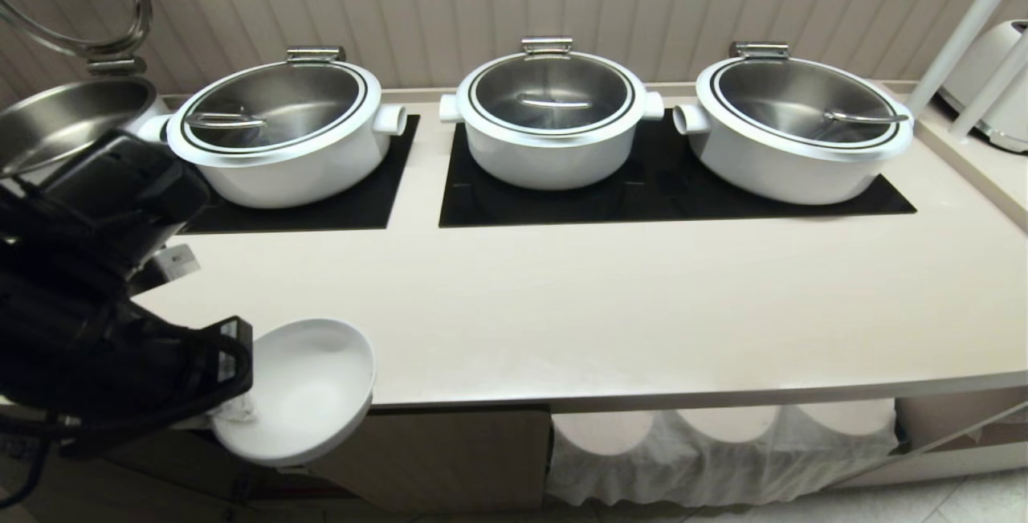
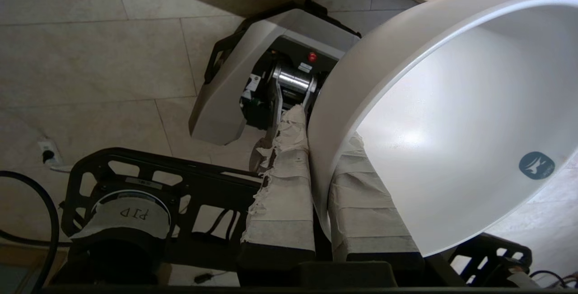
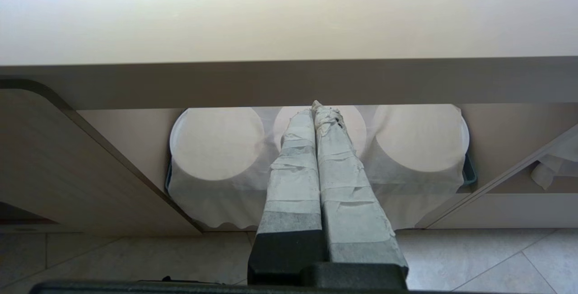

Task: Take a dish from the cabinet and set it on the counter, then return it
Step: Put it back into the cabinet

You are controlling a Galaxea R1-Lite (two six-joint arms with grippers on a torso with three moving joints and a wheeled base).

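The left claw [image 2: 320, 167] pinches the bowl [image 1: 309, 386] by its rim alone — tilted at the surface [image 1: 610, 306] edge, it could slip; the right claw [image 3: 316, 113] is closed, empty.

The left arm [image 1: 88, 298] reaches in from the left edge of the head view, bent, its black wrist low at the front. The left gripper [image 2: 323, 149] has its two tape-wrapped fingers [image 2: 284, 185] pinched on the rim of the dish [image 1: 309, 386], one outside the wall, one inside, and the dish hangs tilted. The right gripper [image 3: 317, 111] points level, its taped fingers [image 3: 293, 176] pressed together, holding nothing.
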